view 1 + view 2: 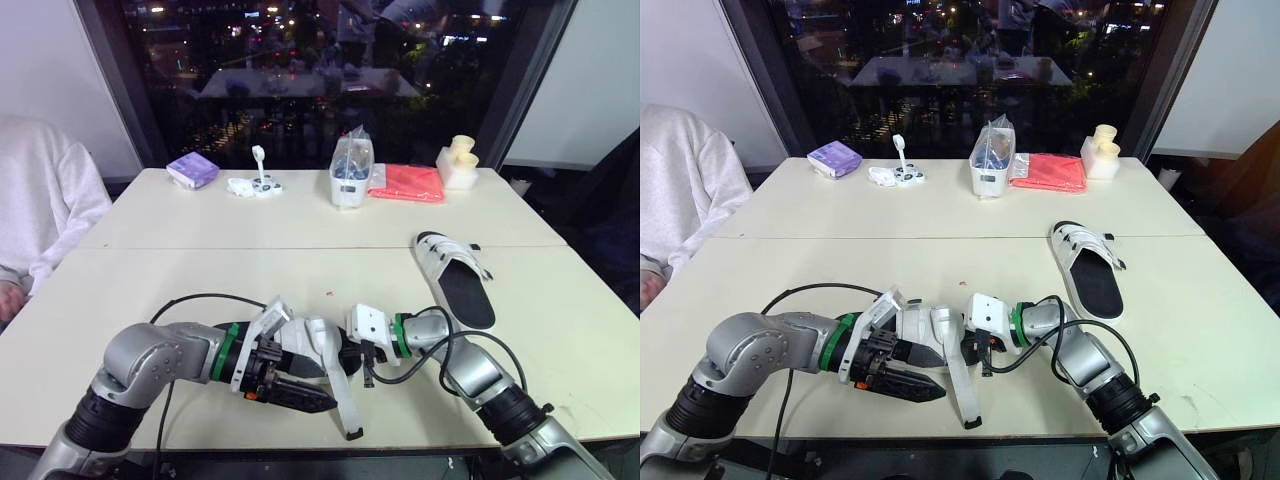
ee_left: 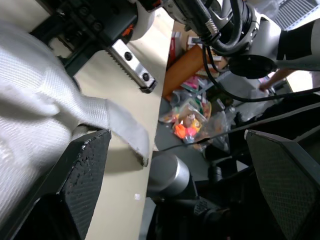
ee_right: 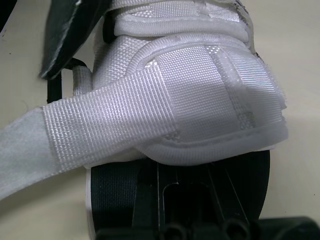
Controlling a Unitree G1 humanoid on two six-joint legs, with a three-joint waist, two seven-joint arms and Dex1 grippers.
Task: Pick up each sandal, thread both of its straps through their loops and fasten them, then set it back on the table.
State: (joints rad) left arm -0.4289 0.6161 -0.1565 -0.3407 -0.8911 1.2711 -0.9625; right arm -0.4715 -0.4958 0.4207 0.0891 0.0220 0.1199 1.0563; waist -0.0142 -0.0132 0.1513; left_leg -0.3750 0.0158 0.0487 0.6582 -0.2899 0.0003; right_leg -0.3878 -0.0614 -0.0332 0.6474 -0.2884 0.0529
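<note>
Left hand spread wide | sandal strap near one finger

Two sandals, two end effectors, two bench tops, one person.

One sandal lies between the left end effector and the right end effector, with one loose strap trailing just beside the left one. The second sandal lies well beyond the right end effector, out to its right. Two bench tops meet along one seam: the near bench under both end effectors and the far bench well beyond them. The far bench holds one purple box, one white brush stand, one clear container, one red cloth and two cream cups on one white block. One person in a white sleeve is well off to the left end effector's outer side.
</note>
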